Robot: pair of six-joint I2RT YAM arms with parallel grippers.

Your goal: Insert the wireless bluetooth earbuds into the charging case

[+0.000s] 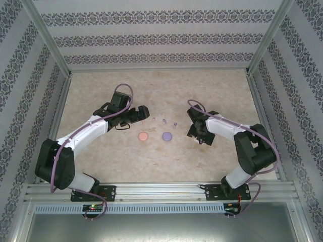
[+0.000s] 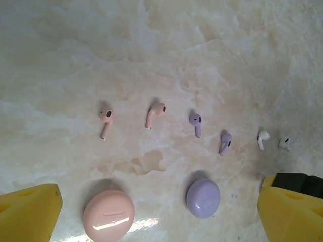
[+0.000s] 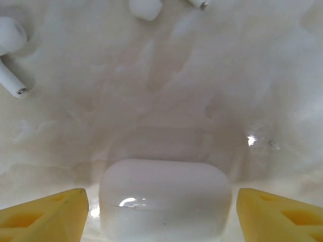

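No earbud was in a case yet. All six earbuds (image 2: pixel 155 114) lay loose in a row on the desk (image 2: pixel 212 55), just beyond the shut pink case (image 2: pixel 108 215) and purple case (image 2: pixel 203 197). The left jaws stood wide and empty. The right jaws stood wide on either side of the white case (image 3: pixel 164 196), not touching it. Its near edge was cut off, and I could hardly make out its lid seam.

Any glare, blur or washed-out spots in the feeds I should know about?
Left wrist: sharp, evenly lit, earbuds crisp, one glare streak on the pink case. Right wrist: white case low in contrast against the pale table, with small highlights; the white bud at the left edge is soft. Top external: even light, but the earbuds are mere specks.
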